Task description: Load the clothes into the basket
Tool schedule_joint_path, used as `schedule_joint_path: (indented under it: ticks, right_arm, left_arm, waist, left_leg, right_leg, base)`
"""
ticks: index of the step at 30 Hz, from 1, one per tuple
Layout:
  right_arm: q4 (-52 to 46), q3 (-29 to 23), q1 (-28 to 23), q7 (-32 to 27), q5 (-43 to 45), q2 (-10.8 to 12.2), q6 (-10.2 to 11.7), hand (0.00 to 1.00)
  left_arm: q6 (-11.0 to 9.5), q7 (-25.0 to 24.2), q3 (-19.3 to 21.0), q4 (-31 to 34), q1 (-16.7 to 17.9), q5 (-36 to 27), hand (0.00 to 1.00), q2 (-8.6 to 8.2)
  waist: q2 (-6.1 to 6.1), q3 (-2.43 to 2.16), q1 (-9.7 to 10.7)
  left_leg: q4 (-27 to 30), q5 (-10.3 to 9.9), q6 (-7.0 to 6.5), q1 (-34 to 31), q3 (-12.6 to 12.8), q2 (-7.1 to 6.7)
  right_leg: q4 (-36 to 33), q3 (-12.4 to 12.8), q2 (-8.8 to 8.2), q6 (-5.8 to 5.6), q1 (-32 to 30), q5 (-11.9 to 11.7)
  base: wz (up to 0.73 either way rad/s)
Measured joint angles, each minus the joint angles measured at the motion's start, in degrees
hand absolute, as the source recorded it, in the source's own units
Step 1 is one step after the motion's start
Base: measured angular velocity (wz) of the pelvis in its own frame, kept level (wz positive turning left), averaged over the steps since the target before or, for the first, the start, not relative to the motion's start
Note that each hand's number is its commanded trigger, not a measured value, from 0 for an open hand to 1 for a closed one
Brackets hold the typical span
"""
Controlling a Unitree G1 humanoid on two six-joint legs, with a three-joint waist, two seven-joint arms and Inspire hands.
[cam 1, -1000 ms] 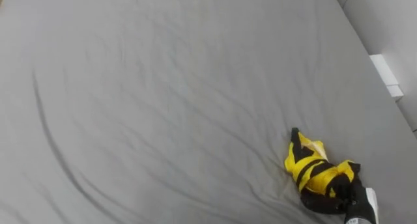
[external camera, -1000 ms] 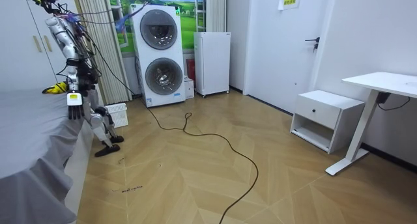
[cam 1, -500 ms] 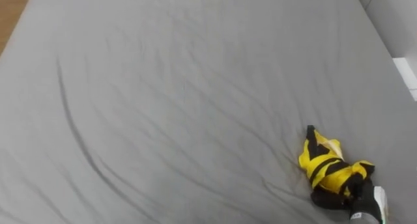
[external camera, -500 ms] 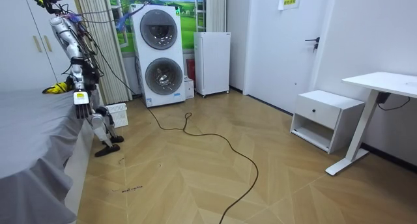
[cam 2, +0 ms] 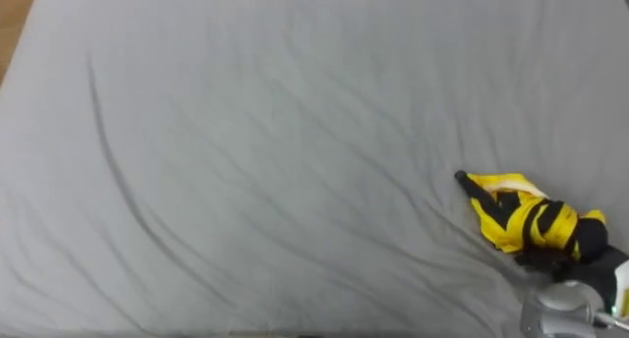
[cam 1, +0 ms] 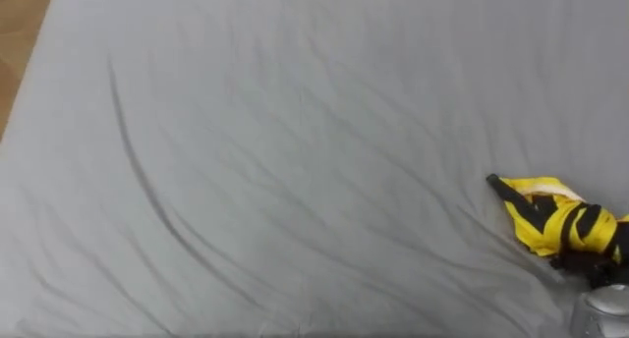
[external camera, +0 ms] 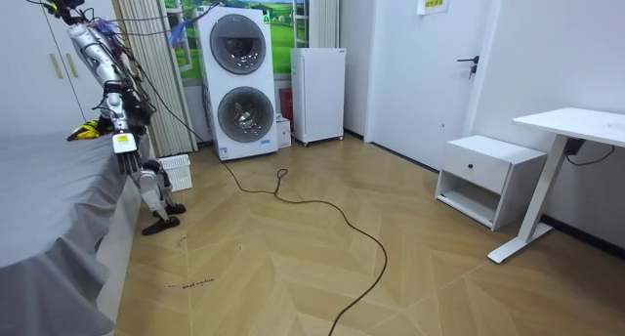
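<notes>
Your right hand sits at the lower right corner, its dark fingers against the black end of the garment. It is dark on dark there, so I cannot tell whether they are closed on the cloth or only resting on it. The garment (yellow with black stripes, bunched into a small heap) lies on the bed, far to your right, with a wide stretch of creased grey sheet on its left. Your left hand hangs at your side by the bed's edge in the room view, too small for its fingers to be read. I take this as the pick-up step: the garment is on the bed, and the basket stands on the floor near your legs, well apart from it. The next move calls for a sure grip, so confirm the fingers are wrapped round the cloth before you lift. Then bring it back over the bed's edge and down to the basket, which probably means turning and bending. The right hand is cut off at the corner of the eye views, and the basket's inside cannot be made out.
</notes>
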State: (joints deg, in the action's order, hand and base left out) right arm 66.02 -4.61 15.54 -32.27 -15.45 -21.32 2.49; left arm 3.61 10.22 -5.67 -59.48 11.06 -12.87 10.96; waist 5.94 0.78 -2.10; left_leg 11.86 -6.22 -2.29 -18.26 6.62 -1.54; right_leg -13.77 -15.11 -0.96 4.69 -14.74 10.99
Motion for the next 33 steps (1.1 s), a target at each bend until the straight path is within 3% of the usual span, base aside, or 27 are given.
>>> schedule_joint_path:
  ticks: [2, 8, 11, 14, 17, 20, 24, 29, 33]
  right_arm:
    - [-0.8, 0.0, -0.7, 0.1, -0.2, 1.0, 0.0, 1.0]
    - [-5.2, -0.2, -6.4, 2.4, -3.5, 3.3, -0.1, 1.0]
    - [-11.6, -1.1, -11.0, 2.7, -3.3, 3.5, -0.2, 1.0]
    - [-16.4, -1.1, -14.0, 3.0, -3.3, 3.8, -0.2, 1.0]
    - [-23.8, -1.1, -18.1, 4.2, -2.3, 4.2, -0.4, 1.0]
    - [-26.8, -1.1, -19.7, 4.9, -2.3, 4.2, -0.7, 1.0]
    - [-32.2, -1.7, -22.2, 5.9, -2.2, 4.2, -1.3, 1.0]
    - [-37.9, -6.9, -24.5, 5.9, -1.9, 4.3, -1.5, 1.0]
    - [-38.3, -9.1, -26.0, 5.5, -2.7, 4.3, -1.5, 1.0]
  left_arm:
    - [-0.7, -0.3, 0.0, 0.4, -0.3, 0.0, 0.0, 0.0]
    - [-2.4, -0.6, 0.7, 1.5, -0.3, 0.1, 0.0, -0.02]
    - [-2.5, -0.6, 1.7, 2.4, -0.2, 0.2, 0.0, -0.03]
    - [-1.9, -0.6, 3.3, 2.0, 0.1, 0.1, 0.0, -0.04]
    - [-1.5, -0.2, 4.5, 1.8, 1.7, 0.0, 0.0, -0.02]
    - [-0.6, 0.4, 4.5, 1.8, 2.3, 0.1, 0.0, -0.02]
    - [1.3, 0.1, 5.6, 2.1, 2.8, 0.4, 0.0, -0.01]
    - [3.7, 0.4, 6.9, 2.1, 3.6, 2.6, 0.0, -0.01]
    - [5.4, 0.5, 7.8, 2.1, 3.8, 3.7, 0.0, -0.01]
  waist:
    - [-1.29, 0.19, 0.0]
    - [-5.29, -0.02, 0.6]
    - [-6.17, -0.09, 0.8]
    - [-7.5, 0.04, 1.1]
    - [-8.84, -0.08, 2.7]
    - [-9.34, -0.15, 4.0]
    - [-9.18, -0.15, 5.7]
    - [-8.43, 0.05, 7.9]
    - [-8.21, 0.08, 8.3]
  left_leg:
    - [-0.8, 0.1, 0.1, 1.1, 0.3, -0.02]
    - [-1.5, 0.1, 0.14, 5.1, 1.0, -0.29]
    - [-2.3, 0.1, 0.14, 6.7, 1.2, -0.29]
    - [-2.7, 0.0, 0.11, 10.5, 2.3, -0.25]
    - [-2.6, -0.4, 0.38, 13.4, 2.8, -0.23]
    - [-2.6, -0.5, 0.38, 14.7, 3.1, -0.16]
    - [-2.7, -0.6, 0.38, 16.0, 5.1, -0.02]
    - [-2.7, -2.2, 0.27, 17.2, 7.3, 1.34]
    - [-2.7, -2.8, 0.2, 17.7, 8.8, 1.95]
  right_leg:
    - [0.4, 0.5, 0.1, 0.1, 0.8, 0.1]
    - [2.4, 1.2, 0.06, -0.08, 5.2, 0.2]
    - [3.1, 1.5, 0.04, -0.24, 6.8, 0.3]
    - [3.3, 3.4, -0.02, -0.53, 9.9, 0.4]
    - [4.2, 4.8, 0.14, -0.55, 12.5, 0.5]
    - [4.1, 7.4, 0.53, -0.5, 13.4, 0.6]
    - [4.0, 8.7, 0.75, -0.56, 14.2, 0.5]
    - [3.0, 10.6, 1.85, -0.71, 14.1, 0.4]
    - [3.0, 12.4, 2.44, -0.73, 13.9, 0.0]
  base:
    - [-0.1]
    - [-0.04]
    - [-0.03]
    - [-0.26]
    - [-0.17]
    - [-0.12]
    - [-0.1]
    - [-0.2]
    - [-0.27]
